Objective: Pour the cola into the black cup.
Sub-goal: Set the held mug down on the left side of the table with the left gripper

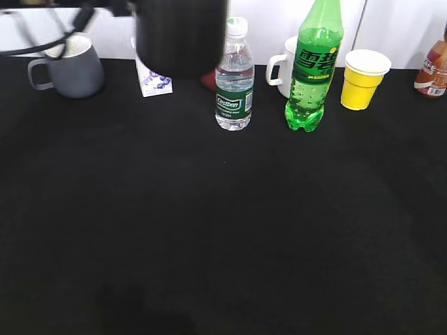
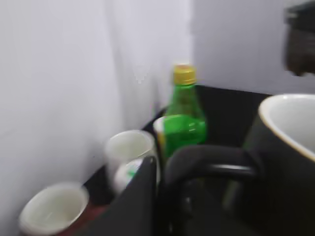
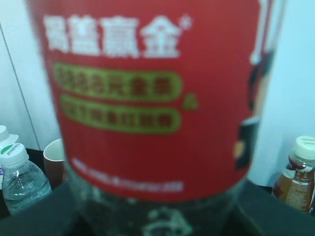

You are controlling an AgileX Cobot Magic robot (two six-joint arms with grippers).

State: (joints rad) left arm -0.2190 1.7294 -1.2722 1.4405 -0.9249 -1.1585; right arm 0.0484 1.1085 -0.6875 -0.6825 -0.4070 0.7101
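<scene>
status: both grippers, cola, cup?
Left gripper holds glossy black mug aloft by its handle. Right gripper: red-labelled cola bottle fills its view, jaws showing at the bottom edge. No pour visible.

Table (image 1: 223, 237): covered in black, filling the lower frame. Wall (image 1: 398, 24): white, panelled, seen along the upper edge, evenly lit.

The water bottle (image 1: 234, 75) label seems to read "Cestbon"; the cola (image 3: 152, 93) label's lettering is blurred.

Front of the table (image 1: 223, 237) lies wide open; along the back, mug (image 1: 70, 68), water bottle (image 1: 235, 77), green bottle (image 1: 314, 66) and yellow cup (image 1: 363, 78) crowd the wall.
</scene>
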